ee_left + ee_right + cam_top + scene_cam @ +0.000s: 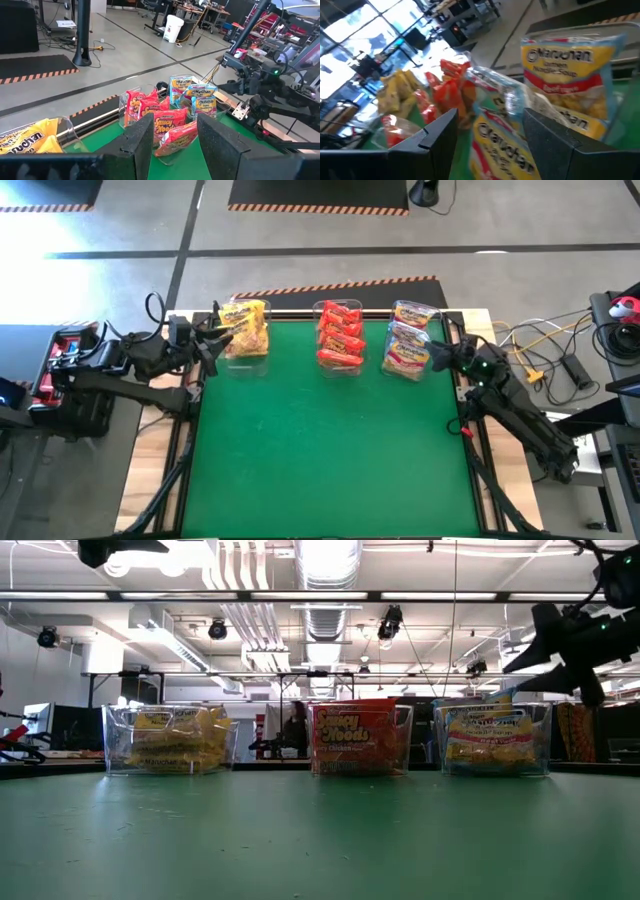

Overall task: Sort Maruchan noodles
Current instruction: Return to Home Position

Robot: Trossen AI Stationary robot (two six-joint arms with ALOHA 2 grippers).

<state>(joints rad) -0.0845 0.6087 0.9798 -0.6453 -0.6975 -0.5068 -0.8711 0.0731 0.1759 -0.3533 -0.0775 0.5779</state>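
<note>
The green table [320, 840] carries a clear left bin [115, 740], middle bin [404, 740], right bin [546, 740].

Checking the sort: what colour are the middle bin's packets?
Red packets; the left wrist view shows them best.

The pale packet [575, 65] says "Maruchan" in black letters, with "Noodle Soup" under it. A second pale packet [506, 142] says "Maruchan" too. The red packet [357, 737] says "Saucy Noods" in big yellow letters. The yellow packet [25, 142] shows only the letters "ruchan".
</note>
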